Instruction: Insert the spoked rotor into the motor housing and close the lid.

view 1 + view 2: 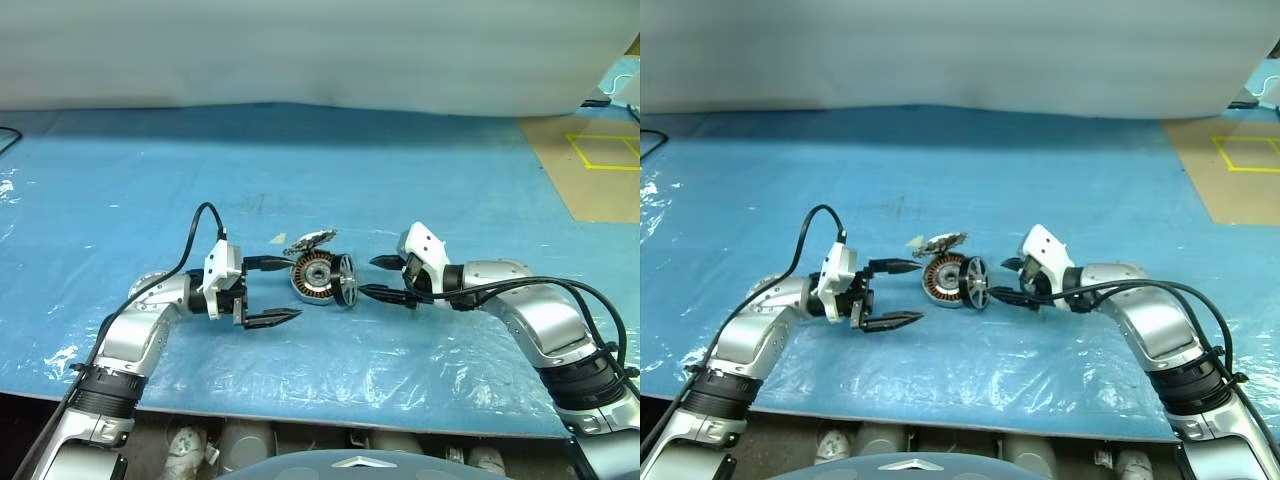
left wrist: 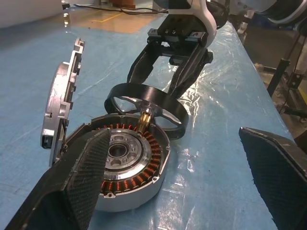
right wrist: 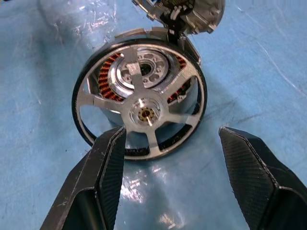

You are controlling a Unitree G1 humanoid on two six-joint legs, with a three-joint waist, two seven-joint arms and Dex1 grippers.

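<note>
The motor housing (image 1: 313,278) lies on the blue table cover, its copper windings and silver hub (image 2: 120,155) showing. The lid (image 1: 310,241) stands tilted open at the housing's far edge, also seen as lid (image 2: 60,103). The spoked rotor (image 1: 346,282) stands on its rim against the housing's open face; through the rotor's spokes (image 3: 144,112) the windings show. My left gripper (image 1: 294,290) is open wide beside the housing, one finger (image 2: 81,177) close to its wall. My right gripper (image 3: 172,158) is open just short of the rotor, nothing between its fingers (image 3: 108,177).
Blue plastic sheeting (image 1: 300,180) covers the table, wrinkled and shiny near the front edge (image 1: 330,385). A brown area of the table top with yellow tape (image 1: 600,160) lies at the far right. A white wall (image 1: 300,50) closes the back.
</note>
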